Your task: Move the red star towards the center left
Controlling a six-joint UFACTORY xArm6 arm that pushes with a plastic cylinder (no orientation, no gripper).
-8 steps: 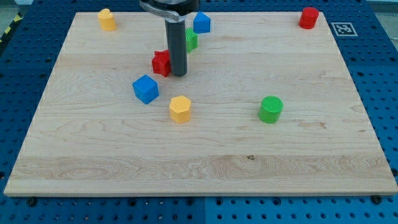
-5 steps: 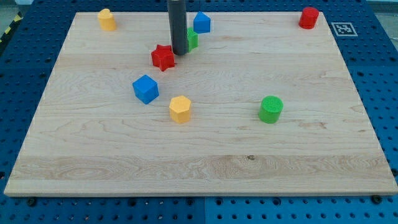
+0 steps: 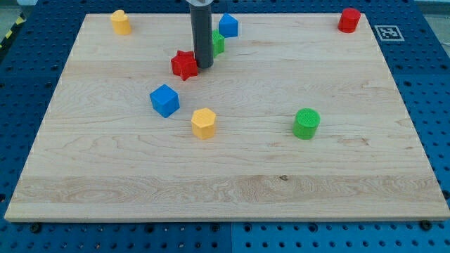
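Observation:
The red star (image 3: 184,65) lies on the wooden board (image 3: 232,169), left of centre near the view's top. My tip (image 3: 204,66) stands right beside the star, at its right edge. The dark rod rises from there out of the view's top. A green block (image 3: 217,43) sits just behind the rod, partly hidden by it. I cannot tell whether the tip touches the star.
A blue cube (image 3: 164,100) and a yellow hexagonal block (image 3: 203,123) lie below the star. Another blue block (image 3: 228,25) sits near the top edge. A yellow block (image 3: 121,22) is at top left, a red cylinder (image 3: 349,20) at top right, a green cylinder (image 3: 306,123) right of centre.
The rod moved towards the view's top, then came back down a little to the star's right edge. The red star shifted slightly up. The other blocks stayed put.

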